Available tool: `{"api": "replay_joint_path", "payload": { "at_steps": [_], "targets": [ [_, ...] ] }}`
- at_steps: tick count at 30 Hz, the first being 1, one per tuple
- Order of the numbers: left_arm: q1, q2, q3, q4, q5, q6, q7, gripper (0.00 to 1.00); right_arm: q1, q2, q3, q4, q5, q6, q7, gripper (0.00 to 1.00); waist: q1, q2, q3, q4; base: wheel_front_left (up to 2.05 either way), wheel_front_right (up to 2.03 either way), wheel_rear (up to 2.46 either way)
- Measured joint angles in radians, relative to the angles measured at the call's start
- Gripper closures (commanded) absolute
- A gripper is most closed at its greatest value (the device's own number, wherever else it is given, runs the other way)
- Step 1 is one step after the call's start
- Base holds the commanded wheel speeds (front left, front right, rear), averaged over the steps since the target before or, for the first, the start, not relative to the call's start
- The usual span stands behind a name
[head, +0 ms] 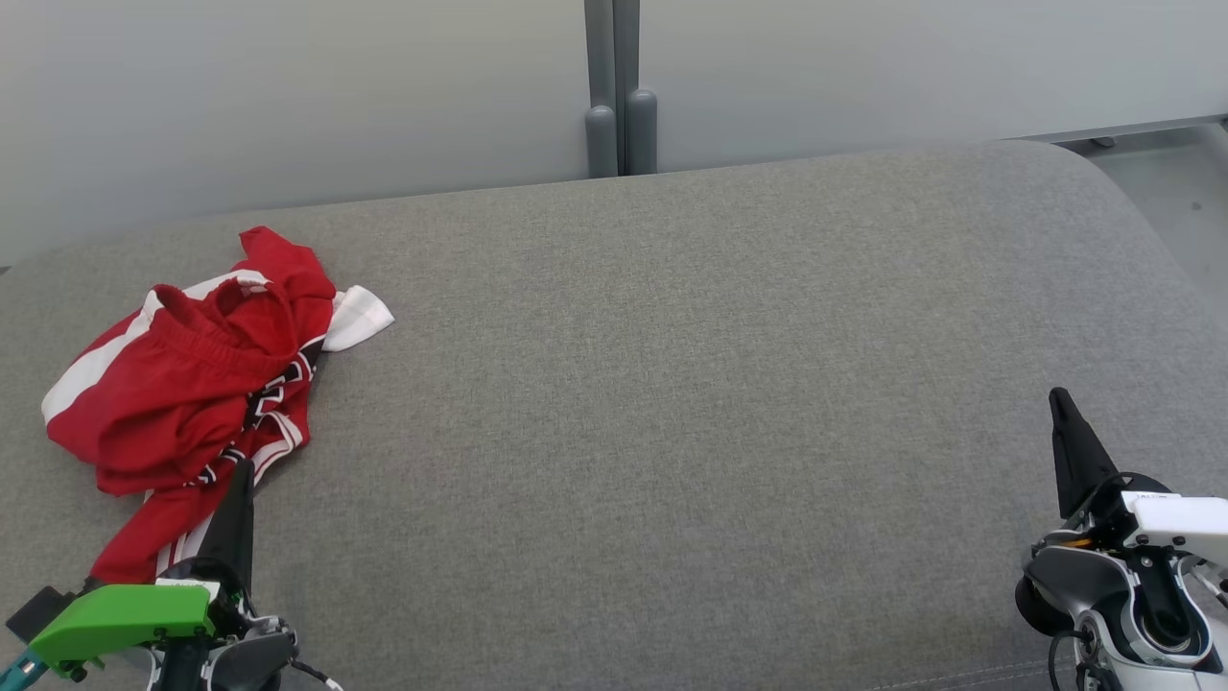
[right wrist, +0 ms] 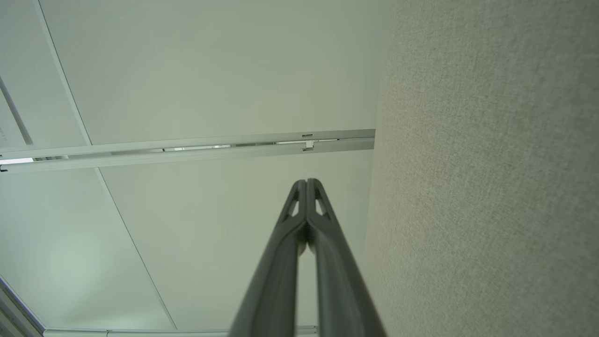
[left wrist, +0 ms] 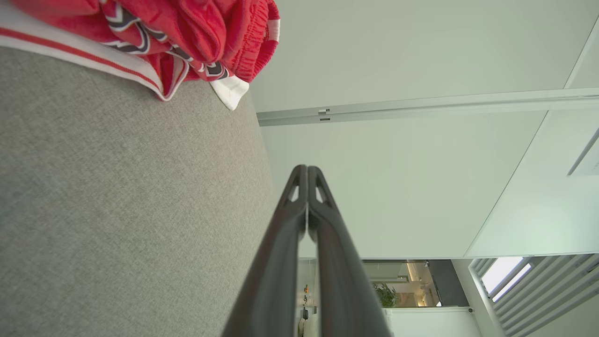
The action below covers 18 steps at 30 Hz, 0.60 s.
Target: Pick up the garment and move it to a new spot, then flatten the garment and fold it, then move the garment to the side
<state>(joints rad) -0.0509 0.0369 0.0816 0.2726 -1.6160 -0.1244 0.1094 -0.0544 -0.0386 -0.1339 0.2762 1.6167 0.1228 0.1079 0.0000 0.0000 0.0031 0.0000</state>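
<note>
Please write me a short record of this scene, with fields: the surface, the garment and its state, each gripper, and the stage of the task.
surface: grey fabric, wide
garment: red with white trim, crumpled in a heap on the left side of the surface
left gripper: jaws shut, holding nothing, by the near end of the garment
right gripper: jaws shut, holding nothing, at the lower right, far from the garment
stage: garment not yet picked up
</note>
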Motion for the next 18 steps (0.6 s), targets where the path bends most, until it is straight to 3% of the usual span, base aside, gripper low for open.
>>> {"api": "replay_joint_path", "payload": {
  "at_steps": [18],
  "targets": [
    [0.0, 0.0, 0.0, 0.0, 0.0, 0.0, 0.0, 1.0, 0.0, 0.0, 0.0, 0.0, 0.0, 0.0, 0.0, 1.0, 0.0, 0.0, 0.0, 0.0, 0.0, 0.0, 0.0]
  ]
}}
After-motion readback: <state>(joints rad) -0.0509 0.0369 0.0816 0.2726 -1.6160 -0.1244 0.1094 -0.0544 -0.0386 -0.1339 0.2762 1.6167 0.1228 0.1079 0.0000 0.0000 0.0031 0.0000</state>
